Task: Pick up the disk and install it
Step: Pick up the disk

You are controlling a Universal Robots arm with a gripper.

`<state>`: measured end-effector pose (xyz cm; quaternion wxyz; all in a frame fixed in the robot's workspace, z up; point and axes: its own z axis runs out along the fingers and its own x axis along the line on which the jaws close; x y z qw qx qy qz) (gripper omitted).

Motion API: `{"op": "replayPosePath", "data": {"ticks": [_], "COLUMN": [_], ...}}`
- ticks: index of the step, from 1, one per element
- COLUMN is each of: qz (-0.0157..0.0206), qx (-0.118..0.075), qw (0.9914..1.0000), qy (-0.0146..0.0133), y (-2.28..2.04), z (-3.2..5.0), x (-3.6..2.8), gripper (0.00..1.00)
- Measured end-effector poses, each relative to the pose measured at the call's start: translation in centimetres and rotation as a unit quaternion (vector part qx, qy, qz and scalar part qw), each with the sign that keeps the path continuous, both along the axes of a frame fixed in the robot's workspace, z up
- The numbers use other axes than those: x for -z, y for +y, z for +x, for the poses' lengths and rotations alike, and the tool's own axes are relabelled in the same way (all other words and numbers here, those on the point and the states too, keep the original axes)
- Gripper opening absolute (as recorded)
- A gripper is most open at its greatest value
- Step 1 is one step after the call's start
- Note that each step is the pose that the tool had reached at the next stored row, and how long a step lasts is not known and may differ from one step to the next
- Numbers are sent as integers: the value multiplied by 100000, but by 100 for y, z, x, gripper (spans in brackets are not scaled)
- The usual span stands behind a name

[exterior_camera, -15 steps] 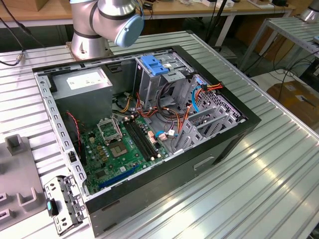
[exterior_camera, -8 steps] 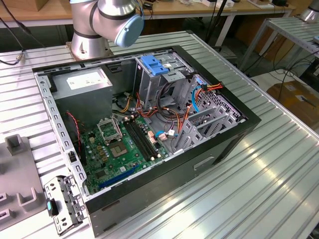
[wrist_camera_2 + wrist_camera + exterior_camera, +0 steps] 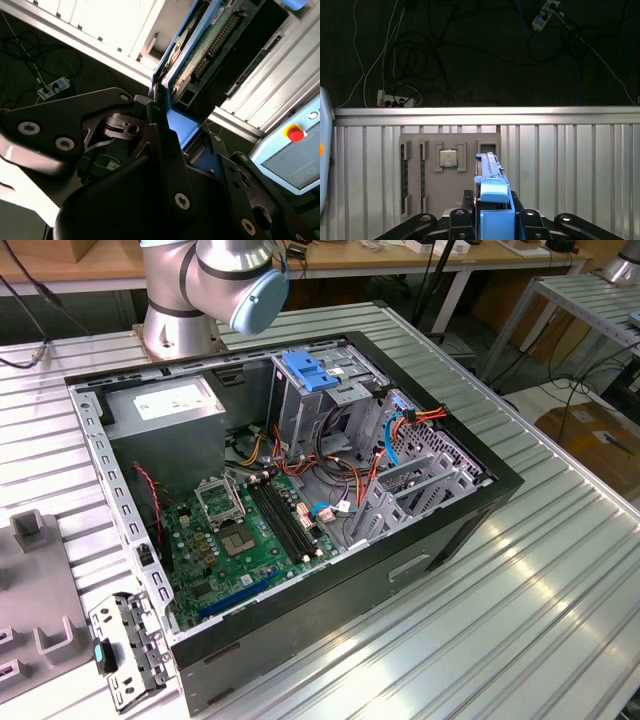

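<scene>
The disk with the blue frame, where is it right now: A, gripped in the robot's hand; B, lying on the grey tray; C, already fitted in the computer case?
A: in both wrist views the disk stands on edge, clamped in the hand.

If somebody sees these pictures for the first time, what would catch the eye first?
Most striking is the open computer case on the ribbed metal table in the exterior view, its green motherboard exposed. In the first wrist view the hand grips the disk, edged in bright blue, with a grey tray holding a processor chip on the table beyond.
</scene>
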<state>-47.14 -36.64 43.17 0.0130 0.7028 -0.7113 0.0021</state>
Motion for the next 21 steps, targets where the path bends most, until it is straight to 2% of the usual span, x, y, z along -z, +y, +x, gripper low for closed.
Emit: {"op": "replayPosePath", "data": {"ticks": [11, 21], "qz": [-32, -80], "qx": [-2, -2], "qw": [100000, 100000], "qy": [7, 11], "y": [0, 0], "z": [0, 0], "x": [-76, -91], "gripper": [37, 37]}}
